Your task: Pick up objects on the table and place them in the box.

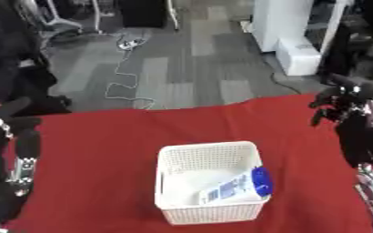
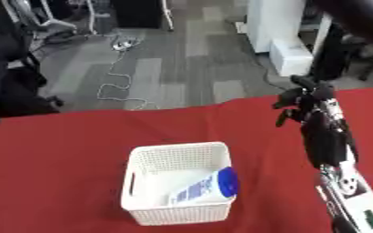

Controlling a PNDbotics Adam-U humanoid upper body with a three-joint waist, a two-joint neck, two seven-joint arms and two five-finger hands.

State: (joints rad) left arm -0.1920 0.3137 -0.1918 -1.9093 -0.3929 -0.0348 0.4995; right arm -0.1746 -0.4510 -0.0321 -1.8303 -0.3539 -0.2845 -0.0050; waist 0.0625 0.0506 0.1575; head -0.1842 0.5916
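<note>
A white perforated box [image 1: 209, 182] sits on the red-covered bench [image 1: 102, 150], nearer the front edge than the far edge, with bare red cloth open on every side of it. Inside lies a white bottle with a blue label and blue cap [image 1: 241, 186], tilted, its cap end leaning against the box's right wall near the rim. The right robot hand [image 2: 301, 98] is raised over the far right part of the bench, close to the far edge and well apart from the box — its fingers reach curled out to the left and hold nothing. The left robot hand [image 1: 7, 116] shows at the left border of the left eye view, above the bench's left side near the far edge, also well apart from the box; whether its fingers are apart or together cannot be told. The stretch of cloth between the box and each arm is free. Beyond the far edge is grey floor with a loose white cable [image 1: 126, 68] and a white cabinet [image 1: 289, 32].
</note>
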